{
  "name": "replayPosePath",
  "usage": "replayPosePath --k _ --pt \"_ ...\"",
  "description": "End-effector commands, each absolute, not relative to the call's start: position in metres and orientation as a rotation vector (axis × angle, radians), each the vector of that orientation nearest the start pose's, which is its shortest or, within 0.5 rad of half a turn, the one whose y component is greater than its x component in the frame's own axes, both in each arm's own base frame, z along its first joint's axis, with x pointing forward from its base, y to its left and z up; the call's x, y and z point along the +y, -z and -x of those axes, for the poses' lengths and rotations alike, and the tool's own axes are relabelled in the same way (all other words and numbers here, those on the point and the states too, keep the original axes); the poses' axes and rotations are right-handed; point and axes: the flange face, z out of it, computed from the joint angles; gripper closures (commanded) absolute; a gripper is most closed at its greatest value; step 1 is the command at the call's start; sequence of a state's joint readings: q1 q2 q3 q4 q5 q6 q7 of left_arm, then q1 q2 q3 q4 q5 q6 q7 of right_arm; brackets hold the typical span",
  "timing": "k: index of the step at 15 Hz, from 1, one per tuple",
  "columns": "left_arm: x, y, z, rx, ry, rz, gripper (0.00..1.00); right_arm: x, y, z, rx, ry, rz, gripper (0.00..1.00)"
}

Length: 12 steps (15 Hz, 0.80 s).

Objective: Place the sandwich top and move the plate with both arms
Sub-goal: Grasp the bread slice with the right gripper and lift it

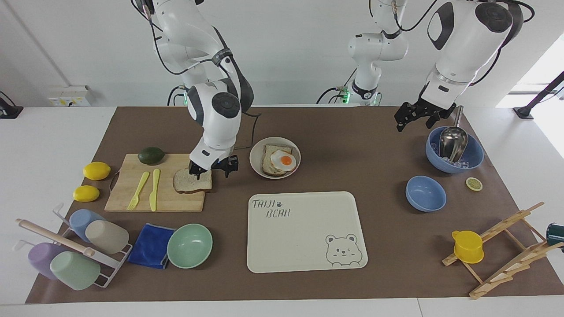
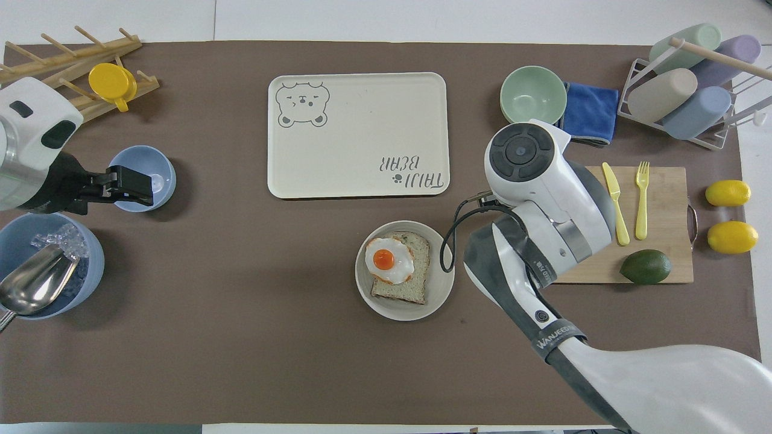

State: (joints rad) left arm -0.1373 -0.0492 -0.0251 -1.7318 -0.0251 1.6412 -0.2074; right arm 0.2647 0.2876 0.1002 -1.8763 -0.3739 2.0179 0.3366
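The sandwich top [image 1: 190,182], a plain bread slice, lies on the wooden cutting board [image 1: 132,198], at the board's end toward the plate. My right gripper [image 1: 213,171] is low over the slice's plate-side edge and open, one finger over the bread and the other past its edge. In the overhead view the right arm's wrist [image 2: 531,163] hides both that gripper and the slice. The plate [image 1: 254,164] [image 2: 443,283] holds bread topped with a fried egg [image 1: 282,159]. My left gripper [image 1: 412,119] [image 2: 129,185] waits open and empty, in the air beside the blue bowl with the scoop [image 1: 473,158].
The board also carries a yellow fork and knife [image 1: 147,189] and an avocado [image 1: 151,155]; two lemons [image 1: 91,181] lie beside it. The bear tray [image 1: 304,229], a mint bowl [image 1: 189,245], a blue cloth [image 1: 151,245], a cup rack [image 1: 75,251], a small blue bowl [image 1: 425,193] and a wooden rack [image 1: 502,251] lie farther out.
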Motion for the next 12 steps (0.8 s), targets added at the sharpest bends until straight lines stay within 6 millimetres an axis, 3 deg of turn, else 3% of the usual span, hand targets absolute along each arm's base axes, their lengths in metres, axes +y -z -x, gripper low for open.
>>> replayPosePath --k 1,4,10,12 --pt "-0.088 -0.585 -0.532 -0.081 -0.08 3.16 0.0 0.194 -0.329 -0.579 -0.348 -0.028 3.464 0.0" --pt "-0.088 -0.585 -0.532 -0.081 -0.08 3.16 0.0 0.191 -0.309 -0.571 -0.318 -0.051 3.465 0.0" --pt "-0.088 -0.585 -0.531 -0.081 -0.085 3.159 0.0 0.183 -0.298 -0.563 -0.331 -0.106 3.477 0.01" --pt "-0.088 -0.584 -0.531 -0.081 -0.089 3.158 0.0 0.182 -0.294 -0.557 -0.351 -0.132 3.486 0.09"
